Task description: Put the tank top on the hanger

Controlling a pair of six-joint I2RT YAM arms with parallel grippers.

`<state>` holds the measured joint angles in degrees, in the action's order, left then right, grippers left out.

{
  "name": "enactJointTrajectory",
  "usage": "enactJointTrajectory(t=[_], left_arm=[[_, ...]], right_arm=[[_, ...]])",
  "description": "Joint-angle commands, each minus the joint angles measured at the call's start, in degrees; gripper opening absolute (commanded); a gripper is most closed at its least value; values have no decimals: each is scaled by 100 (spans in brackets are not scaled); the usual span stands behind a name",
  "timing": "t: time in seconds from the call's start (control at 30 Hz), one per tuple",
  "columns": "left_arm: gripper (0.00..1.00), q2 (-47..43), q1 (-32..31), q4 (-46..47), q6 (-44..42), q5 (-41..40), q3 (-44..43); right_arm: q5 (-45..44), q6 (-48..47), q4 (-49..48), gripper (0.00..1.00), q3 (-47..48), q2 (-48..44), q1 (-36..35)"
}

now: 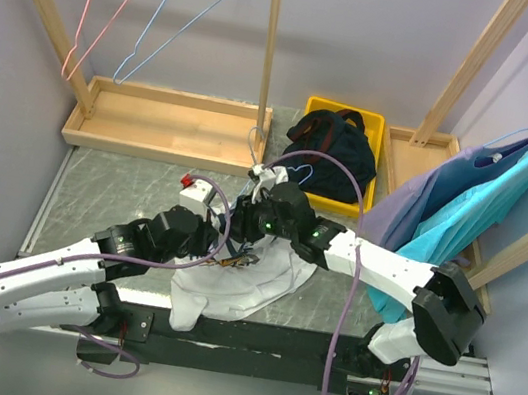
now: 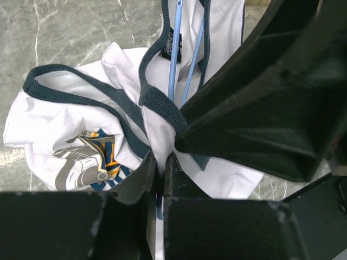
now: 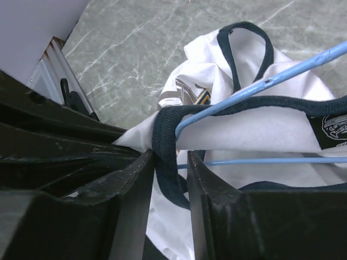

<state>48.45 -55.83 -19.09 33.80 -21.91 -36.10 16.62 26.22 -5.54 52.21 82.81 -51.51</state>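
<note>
The white tank top [image 1: 250, 281] with navy trim lies bunched on the marble table between both arms. Its printed graphic shows in the left wrist view [image 2: 89, 157]. A light-blue wire hanger [image 1: 294, 170] is threaded through its neck; the wires show in the left wrist view [image 2: 174, 59] and the right wrist view [image 3: 260, 81]. My left gripper [image 2: 161, 162] is shut on a pinch of white fabric just under a navy strap. My right gripper [image 3: 171, 162] is open around the navy strap at the hanger's corner, right next to my left gripper [image 1: 229, 253].
A wooden rack at the back left holds a pink hanger [image 1: 98, 8] and a second light-blue hanger [image 1: 174, 10]. A yellow bin [image 1: 315, 105] holds a dark navy garment [image 1: 337, 154]. Teal [image 1: 464, 211] and purple [image 1: 416, 198] shirts hang at the right.
</note>
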Motion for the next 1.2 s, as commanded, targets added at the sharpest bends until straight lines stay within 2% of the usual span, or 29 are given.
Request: enactJointTrajectory(t=[0.0,0.03,0.17,0.2,0.6,0.7,0.77,0.8,0.83,0.93,1.1,1.17], left_arm=[[1,-81,20,353,-84,-59,-108],[1,-81,29,354,-76,-41,-108],[1,-90,29,336,-67,-50,-108],[1,-90,20,319,-67,-67,-108],[1,-151,20,213,-163,11,-257],[1,-134,29,169,-225,20,-336],[1,-134,20,160,-260,29,-363],[1,-134,20,160,-269,38,-372],[1,-134,20,160,-278,55,-380],[1,-72,29,116,-330,82,-424],[1,-37,11,46,-366,117,-486],[1,-63,11,37,-392,143,-495]], right_arm=[[26,103,-255,33,194,52,79],[8,103,-228,30,202,34,88],[-273,42,35,3,316,-71,158],[-369,41,62,1,308,-115,176],[-1468,-20,782,0,870,-370,361],[-1653,-55,923,4,993,-397,352],[-1855,-143,1037,10,1055,-397,360],[-1908,-169,1081,14,1072,-432,343],[-1934,-265,1073,26,1046,-458,343],[-2267,-363,1037,42,950,-678,343],[-3190,-714,1169,46,1142,-775,369],[-3533,-863,1152,53,1318,-705,396]])
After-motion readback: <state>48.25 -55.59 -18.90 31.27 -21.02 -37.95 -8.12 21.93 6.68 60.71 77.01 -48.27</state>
